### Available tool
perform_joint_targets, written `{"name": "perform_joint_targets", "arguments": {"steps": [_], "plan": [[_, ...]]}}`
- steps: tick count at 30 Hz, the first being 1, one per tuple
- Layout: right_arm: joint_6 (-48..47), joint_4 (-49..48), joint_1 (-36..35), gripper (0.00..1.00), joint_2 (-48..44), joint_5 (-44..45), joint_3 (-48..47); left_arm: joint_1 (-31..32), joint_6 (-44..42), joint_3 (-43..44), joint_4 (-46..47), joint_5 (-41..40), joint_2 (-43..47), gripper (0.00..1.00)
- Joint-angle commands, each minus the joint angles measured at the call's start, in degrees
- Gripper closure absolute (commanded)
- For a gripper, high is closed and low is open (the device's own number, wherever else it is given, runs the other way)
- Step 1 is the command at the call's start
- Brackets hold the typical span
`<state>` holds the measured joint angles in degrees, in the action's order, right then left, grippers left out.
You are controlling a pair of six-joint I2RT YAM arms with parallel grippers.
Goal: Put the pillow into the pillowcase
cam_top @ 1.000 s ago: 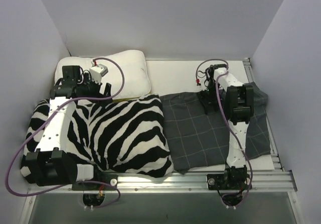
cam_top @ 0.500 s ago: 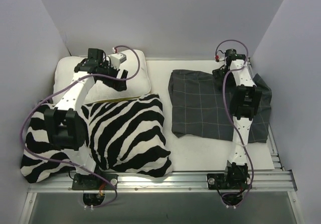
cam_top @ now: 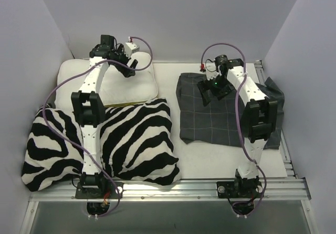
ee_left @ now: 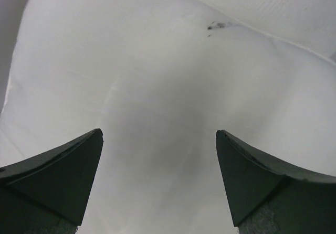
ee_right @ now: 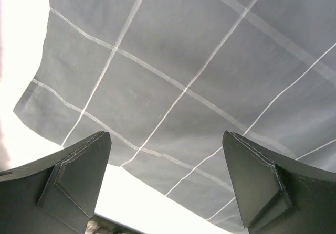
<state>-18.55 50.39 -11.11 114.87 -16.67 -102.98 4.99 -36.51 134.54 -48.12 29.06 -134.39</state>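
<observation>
Top external view: which step of the task is in hand here?
— The very beginning, it seems. The white quilted rectangular pillow (cam_top: 142,87) lies at the far left of the table, just beyond the large black-and-white zebra-striped cushion (cam_top: 136,145). It is outside the dark grey checked fabric pillowcase (cam_top: 210,121), which lies flat at the right, well apart from it. Nothing is inserted yet.

And the grippers?
— The left gripper (cam_top: 131,68) hovers over the far part of the pillow. In the left wrist view its jaws stand wide apart, with only white pillow surface below, grasping nothing. The right gripper (cam_top: 207,93) hangs above the far left part of the pillowcase. The right wrist view shows its jaws released too, with grey cloth and one corner of it below.

What does the next move call for?
— Probably the right gripper must find the open hem and pinch one single layer, so the mouth can be lifted. Which edge is the opening, the pictures do not tell. The left one would have to descend and clench on a pillow edge. The cloth looks floppy, so a grip through both layers would shut the mouth.

Any brand, label or writing?
— None can be read. There is only a small dark smudge (ee_left: 215,27) on the pillow.
</observation>
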Motion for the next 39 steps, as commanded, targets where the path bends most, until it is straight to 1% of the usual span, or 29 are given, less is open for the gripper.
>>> {"name": "perform_joint_targets", "arguments": {"steps": [1, 3, 4, 6, 8, 10, 11, 12, 13, 14, 15, 17, 18, 19, 20, 21, 22, 23, 26, 27, 28, 30, 31, 33, 34, 35, 36, 39], "plan": [[3.7, 6.4, 3.6, 0.08, -0.7, -4.2, 2.3, -1.9, -9.5, 8.5, -10.9, 2.5, -9.0, 0.03], [2.4, 8.7, 3.4, 0.08, -0.7, -4.7, 2.3, -1.2, -13.5, 10.2, -14.6, -0.3, -12.7, 0.03], [0.8, 9.1, 3.2, 0.08, -0.8, -5.9, 2.7, -0.9, -14.7, 10.0, -17.7, -0.9, -13.3, 0.02], [-0.3, 9.6, 3.1, 0.08, -0.3, -5.4, 3.5, 0.1, -17.5, 8.4, -21.1, -0.3, -13.4, 0.03], [-0.3, 10.4, 3.2, 0.10, 3.5, -2.1, 3.2, 1.1, -21.1, 4.9, -23.0, -0.6, -12.7, 0.03], [-0.4, 11.3, 3.5, 0.14, 8.5, 0.5, 2.7, 2.6, -24.1, 3.3, -26.4, -2.0, -12.7, 0.09], [-0.3, 11.8, 4.2, 0.15, 9.9, 2.5, 2.5, 3.1, -26.7, 2.6, -27.6, -2.3, -12.8, 0.21], [0.0, 11.7, 4.8, 0.16, 11.4, 3.6, 2.2, 3.4, -28.0, 2.9, -30.9, -2.3, -13.5, 0.31], [0.3, 11.6, 5.7, 0.19, 14.0, 4.3, 1.3, 3.9, -28.6, 3.6, -32.2, -1.9, -14.1, 0.46], [1.6, 11.4, 8.1, 0.20, 15.4, 5.8, 0.1, 4.0, -28.6, 5.0, -33.3, -1.3, -14.6, 0.67], [2.2, 11.4, 9.4, 0.22, 17.9, 6.4, -1.2, 4.1, -28.7, 5.5, -34.8, -0.6, -14.9, 0.77], [2.4, 11.3, 11.1, 0.27, 20.0, 7.9, -5.4, 5.1, -29.0, 5.0, -34.4, 0.3, -14.0, 0.93], [1.4, 11.0, 14.2, 0.27, 20.7, 10.1, -6.4, 5.5, -28.3, 3.4, -31.4, 0.6, -12.1, 1.00], [-0.1, 11.4, 15.1, 0.30, 21.9, 7.3, -8.1, 6.0, -27.1, 2.5, -30.4, 1.4, -10.8, 1.00], [0.0, 11.7, 15.7, 0.31, 22.1, 6.5, -10.3, 6.7, -26.4, 2.0, -29.1, 3.0, -9.9, 1.00], [0.3, 11.1, 15.4, 0.33, 22.2, 9.4, -10.9, 7.0, -25.4, 2.5, -27.1, 3.5, -8.8, 1.00], [-1.4, 11.1, 15.2, 0.36, 22.0, 8.9, -11.5, 7.3, -23.4, 3.1, -26.2, 4.1, -8.5, 1.00], [-1.8, 11.1, 15.1, 0.36, 21.5, 7.8, -12.2, 7.8, -22.5, 3.9, -25.5, 4.4, -8.4, 1.00], [-2.0, 11.0, 13.3, 0.36, 17.2, 4.0, -12.6, 8.3, -17.6, 7.0, -23.2, 6.6, -8.6, 1.00], [-1.9, 10.6, 12.6, 0.36, 14.3, 3.3, -12.0, 8.5, -16.0, 7.2, -20.5, 7.3, -8.2, 1.00], [-1.1, 9.6, 11.5, 0.36, 12.7, 1.7, -11.5, 8.5, -12.6, 6.7, -18.8, 7.5, -7.8, 1.00], [0.7, 8.0, 8.8, 0.36, 8.4, 0.1, -9.2, 8.3, -10.5, 5.8, -14.7, 7.5, -6.9, 1.00], [2.0, 6.1, 6.8, 0.38, 7.0, -1.9, -8.1, 8.3, -9.0, 5.2, -13.6, 7.1, -6.7, 1.00], [5.0, 4.2, 4.4, 0.40, 4.2, -3.2, -4.8, 8.0, -7.5, 5.3, -11.8, 6.9, -6.5, 1.00], [6.9, 2.4, 1.9, 0.43, 3.5, -3.1, -4.1, 7.8, -6.5, 5.2, -11.4, 6.8, -6.5, 1.00], [8.2, 1.7, 0.9, 0.45, 3.2, -3.1, -3.6, 7.6, -6.0, 5.1, -11.2, 6.8, -6.5, 1.00], [9.3, 0.8, 0.0, 0.49, 3.3, -3.1, -3.5, 7.2, -5.4, 5.0, -11.0, 6.7, -6.5, 1.00], [12.5, 0.4, -4.0, 0.54, 5.1, -3.7, -4.5, 6.4, -4.4, 4.0, -10.4, 6.3, -6.4, 1.00]]}}
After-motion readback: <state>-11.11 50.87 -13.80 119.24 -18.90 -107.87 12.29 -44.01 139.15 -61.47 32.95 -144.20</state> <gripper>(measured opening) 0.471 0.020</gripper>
